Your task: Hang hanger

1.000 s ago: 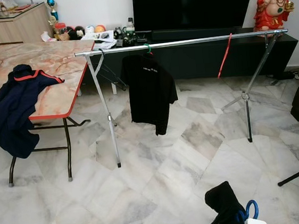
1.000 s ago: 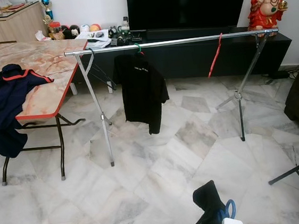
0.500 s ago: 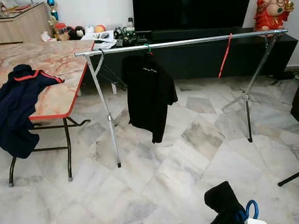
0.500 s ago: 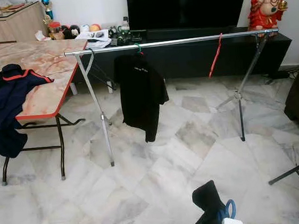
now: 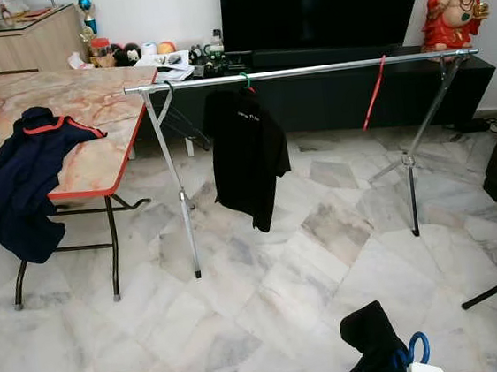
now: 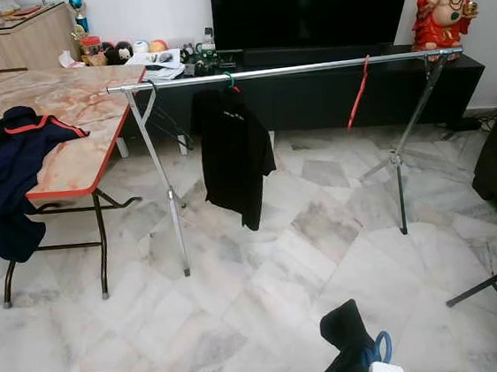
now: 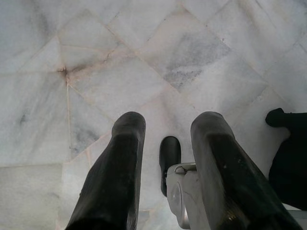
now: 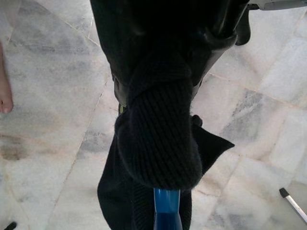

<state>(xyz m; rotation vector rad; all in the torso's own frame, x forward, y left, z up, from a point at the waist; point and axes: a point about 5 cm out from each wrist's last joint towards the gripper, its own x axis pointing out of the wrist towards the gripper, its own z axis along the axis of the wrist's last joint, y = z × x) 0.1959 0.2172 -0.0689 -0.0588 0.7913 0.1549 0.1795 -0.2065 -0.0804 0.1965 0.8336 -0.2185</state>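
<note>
The right gripper [image 8: 160, 86] is clamped on a blue plastic hanger [image 8: 166, 211] draped in a black knitted garment [image 8: 153, 143], held still and low, away from the silver metal clothes rail [image 5: 307, 70], while the left gripper [image 7: 165, 158] hangs apart and idle.

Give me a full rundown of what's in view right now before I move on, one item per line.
Clothes rack: one, silver, across the room in front of the TV unit.
Black shirt: one, hanging on a green hanger on the rack's rail.
Red strap: one, hanging from the rail further right.
Folding table: one, marble-pattern top with red edge, at left.
Navy jacket: one, red trim, draped over the table edge.
TV: one, black, on the dark unit.
Figurine: one, red and gold, at right.
Left gripper: fingers apart, over the marble floor.
Right gripper: wrapped in a black knit garment on a blue hanger.
</note>
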